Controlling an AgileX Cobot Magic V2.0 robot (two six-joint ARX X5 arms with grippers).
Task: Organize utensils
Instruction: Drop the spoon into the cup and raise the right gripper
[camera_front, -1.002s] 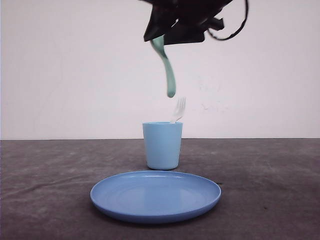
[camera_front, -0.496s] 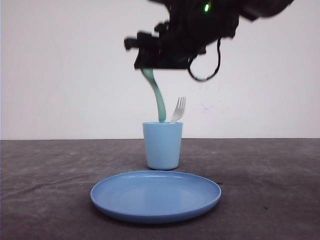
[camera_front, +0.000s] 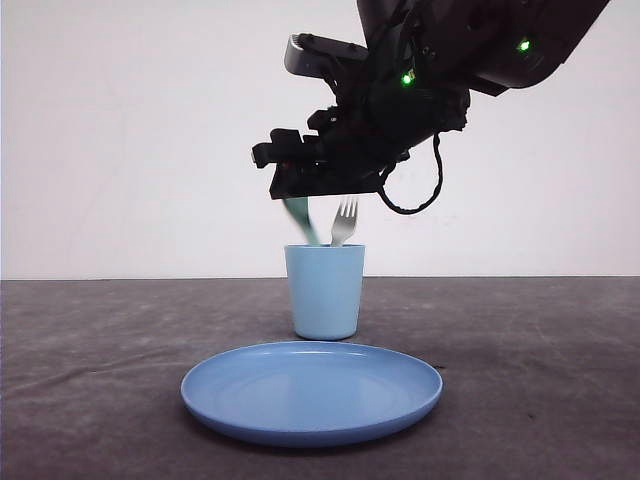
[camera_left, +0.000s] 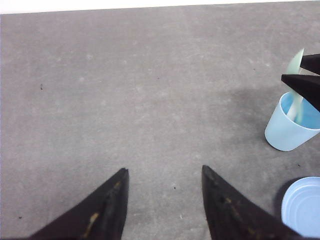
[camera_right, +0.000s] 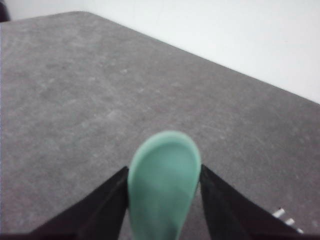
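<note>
Your right pincer hangs low over the cup, clamped on the spoon beside the fork; your left pincer hovers apart above the tabletop.

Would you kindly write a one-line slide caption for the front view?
Right tool lowers a green spoon into the blue cup beside the white fork, behind the plate.
</note>
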